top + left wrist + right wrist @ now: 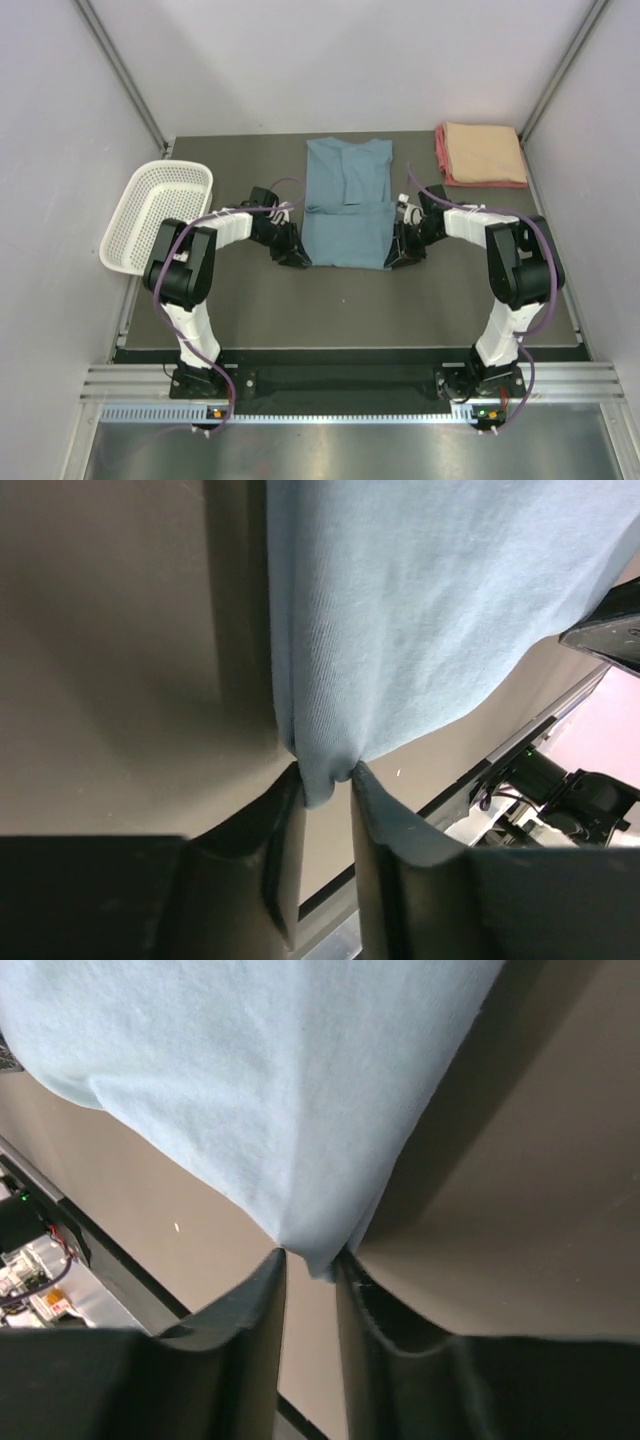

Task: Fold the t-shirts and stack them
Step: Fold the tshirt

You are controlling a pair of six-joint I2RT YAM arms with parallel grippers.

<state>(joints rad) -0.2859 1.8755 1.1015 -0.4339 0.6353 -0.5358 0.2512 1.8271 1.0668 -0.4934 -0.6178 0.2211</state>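
The dusty blue-grey t-shirt (345,205) lies lengthwise in the middle of the table, collar at the far end and sleeves folded in. My left gripper (293,255) is at its near left corner and my right gripper (400,255) at its near right corner. In the left wrist view my left gripper (327,772) is shut on a bunched corner of the blue cloth (420,610). In the right wrist view my right gripper (312,1255) pinches the other corner of the cloth (250,1070). A folded peach t-shirt (483,152) rests on a pink-red one (441,150) at the back right.
A white mesh basket (160,212) sits tilted at the table's left edge, close to my left arm. Grey walls close in the table (250,300) on the left, right and far sides. The arms' bases stand on a metal rail (340,385) at the near edge.
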